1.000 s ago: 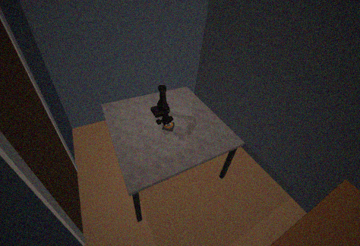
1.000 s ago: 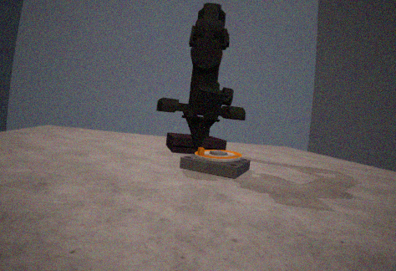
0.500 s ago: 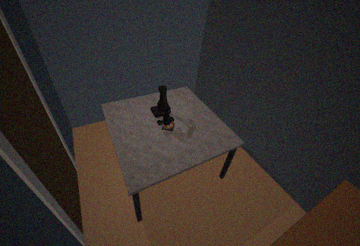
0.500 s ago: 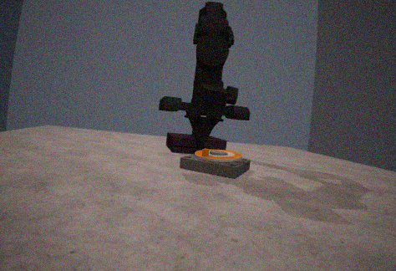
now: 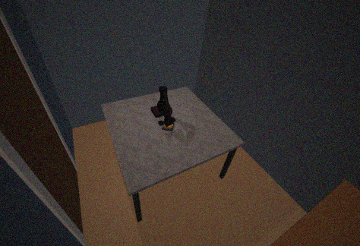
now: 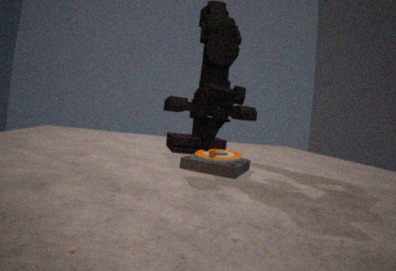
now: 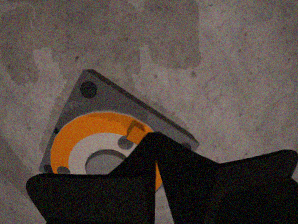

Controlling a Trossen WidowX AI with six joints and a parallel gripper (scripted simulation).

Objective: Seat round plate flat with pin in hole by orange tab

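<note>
A bare, dim room — blue walls [image 5: 114, 33], wooden floor [image 5: 190, 211], one grey table [image 5: 152, 158].

Everything I see is dim and heavily grainy. My arm's broken shadow falls across the counter [image 6: 104, 207] toward its right edge. My end effector [image 7: 157, 163] is a featureless black silhouette.
</note>
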